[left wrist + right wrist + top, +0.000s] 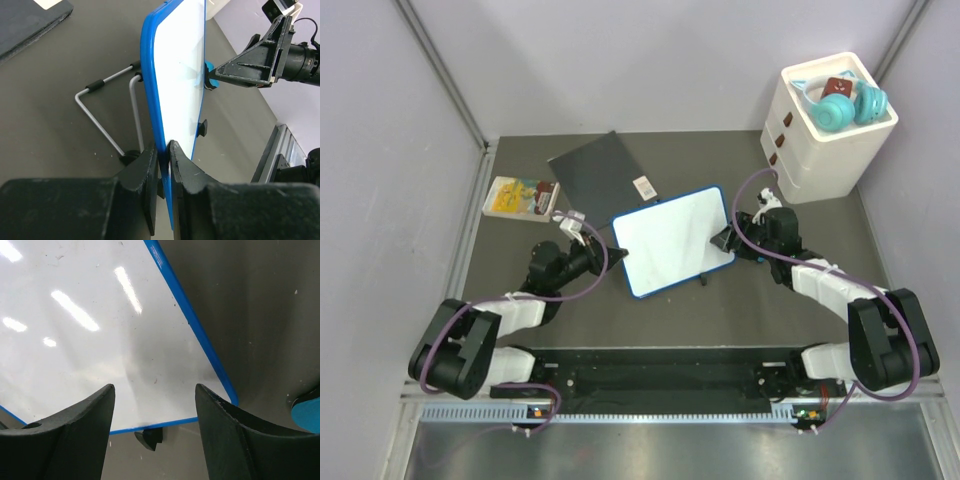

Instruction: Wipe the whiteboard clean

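Observation:
The whiteboard (670, 240), white with a thin blue frame, stands tilted at mid-table on a wire stand (107, 115). Its face (100, 340) looks white, with only faint specks. My left gripper (610, 252) is shut on the board's left edge, and the blue frame (150, 75) is pinched between the fingers where they meet (164, 146). My right gripper (725, 240) hovers at the board's right edge. Its jaws (154, 390) are open with nothing between them, framing the board's corner and a black foot (150, 437). One of its fingers (250, 60) shows beside the board in the left wrist view.
A dark grey sheet (600, 170) lies behind the board, with a yellow packet (520, 197) to its left. A white drawer unit (825, 130) at the back right carries teal headphones (845, 103). A small blue thing (307, 415) sits just beside my right gripper.

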### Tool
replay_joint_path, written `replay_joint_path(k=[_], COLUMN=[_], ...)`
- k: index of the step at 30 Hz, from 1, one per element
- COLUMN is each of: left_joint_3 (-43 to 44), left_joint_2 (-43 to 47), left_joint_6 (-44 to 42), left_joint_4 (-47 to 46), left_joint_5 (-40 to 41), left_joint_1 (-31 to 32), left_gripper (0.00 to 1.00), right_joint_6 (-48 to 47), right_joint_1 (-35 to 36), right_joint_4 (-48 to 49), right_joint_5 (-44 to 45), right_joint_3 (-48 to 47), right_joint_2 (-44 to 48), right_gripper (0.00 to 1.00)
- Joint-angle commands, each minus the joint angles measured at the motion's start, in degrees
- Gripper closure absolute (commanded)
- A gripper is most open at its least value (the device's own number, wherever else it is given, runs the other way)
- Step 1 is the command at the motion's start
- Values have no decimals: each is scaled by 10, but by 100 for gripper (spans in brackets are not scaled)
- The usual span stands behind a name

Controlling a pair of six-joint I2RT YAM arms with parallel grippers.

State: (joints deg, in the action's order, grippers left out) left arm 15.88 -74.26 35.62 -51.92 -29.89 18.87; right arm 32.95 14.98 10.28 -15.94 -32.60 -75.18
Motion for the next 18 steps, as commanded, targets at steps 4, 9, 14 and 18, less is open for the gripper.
replay_joint_path(k=[4, 9, 14, 18], left_joint_3=[50, 64, 79, 96], left_joint_2=[1, -14, -23, -42], left_joint_6=[-56, -78, -88, -83], left_joint_4=[31, 37, 51, 38], left_joint_5=[25, 35, 32, 6], left_joint_1=[-2, -9, -28, -48], left_gripper=[96, 96, 96, 96], right_joint_6=[-12, -15, -22, -27], right_joint_1=[8, 8, 11, 14], right_joint_4=[29, 27, 18, 11], right_joint_5=[-1, -1, 6, 18], right_joint_3=[6, 8, 6, 6], right_joint_2=[13, 13, 18, 28], right_gripper=[36, 36, 36, 36])
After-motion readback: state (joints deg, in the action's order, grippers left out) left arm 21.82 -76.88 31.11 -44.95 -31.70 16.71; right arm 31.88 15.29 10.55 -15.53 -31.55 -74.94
